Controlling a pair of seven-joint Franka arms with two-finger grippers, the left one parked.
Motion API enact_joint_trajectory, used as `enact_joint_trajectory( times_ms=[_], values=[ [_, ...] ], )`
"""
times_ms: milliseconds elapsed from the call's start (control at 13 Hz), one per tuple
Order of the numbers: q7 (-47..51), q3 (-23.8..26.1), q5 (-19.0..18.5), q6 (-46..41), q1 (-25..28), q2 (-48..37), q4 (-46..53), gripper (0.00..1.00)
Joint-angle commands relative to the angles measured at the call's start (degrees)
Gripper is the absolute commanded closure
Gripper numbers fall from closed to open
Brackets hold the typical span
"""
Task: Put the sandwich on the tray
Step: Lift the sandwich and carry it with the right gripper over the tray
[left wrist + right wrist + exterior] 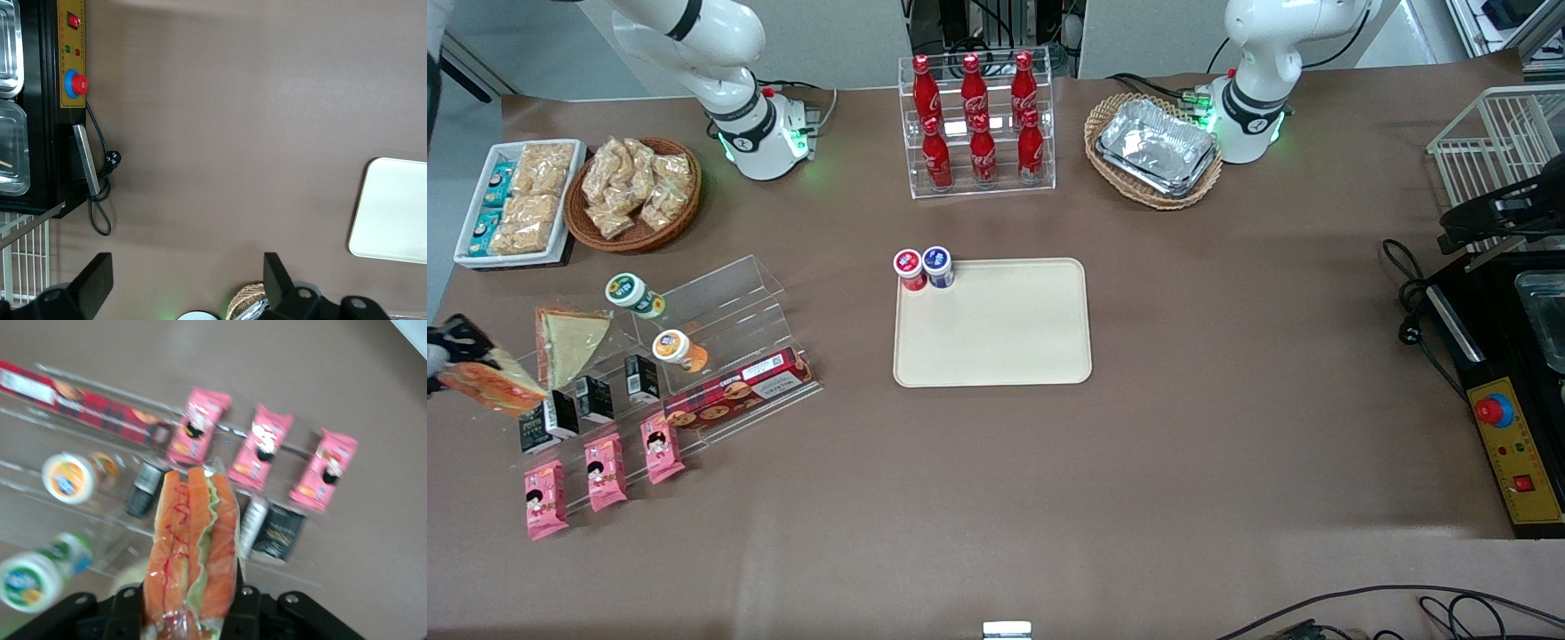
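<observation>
Wrapped in clear crinkly film, the sandwich (192,540) shows orange-red layers, pale green lettuce and white bread along its cut side, and the black gripper (190,603) pinches its wide end between two fingers, holding it in the air above the clear acrylic display stand (720,307) at the working arm's end of the table. Below it lie three glossy pink snack packets (260,447), small black cartons (277,532), round-lidded cups (67,477) and a long red plaid biscuit box (80,403). Well apart, at mid-table, the flat cream tray (996,333) with rounded corners and a low rim rests on the brown cloth, two small bottles (923,268) standing at one corner.
</observation>
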Motion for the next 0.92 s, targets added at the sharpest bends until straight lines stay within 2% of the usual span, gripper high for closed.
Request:
enact_joint_trajectory(
  times_ms=[0,385,538,846],
  values=[
    [12.3,7.3,1.1,-7.7,1.4,-2.6,0.5,0.7],
    [30.2,23.7,1.1,-8.0,1.5,-2.3,2.6,0.7],
    [32.8,29.5,0.8,-7.3,2.0,-1.1,2.5,0.7],
    [33.2,30.6,-1.3,-0.7,11.4,1.8,2.5,0.7]
  ],
)
